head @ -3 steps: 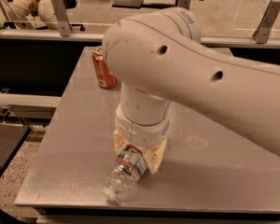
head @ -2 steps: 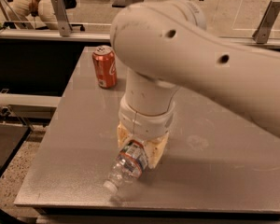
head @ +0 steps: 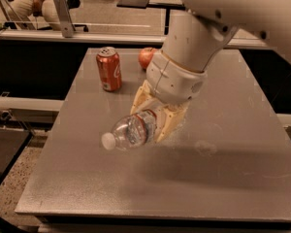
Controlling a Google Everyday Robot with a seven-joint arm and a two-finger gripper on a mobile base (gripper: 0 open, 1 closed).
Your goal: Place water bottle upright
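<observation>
Your gripper (head: 154, 121) now clenches the water bottle (head: 130, 132), lifted off the table (head: 233, 178) where it lay a second ago. It juts sideways from the fingers, cap outward, so you still need to tilt it upright.

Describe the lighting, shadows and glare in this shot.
Camera view: soft, even light; the gripper, jaws shut on the water bottle over the middle of the table, casts a broad faint shadow toward the front edge; a dull sheen lies below the bottle, toward the table's front-left corner; the soda can shows a small highlight.
</observation>
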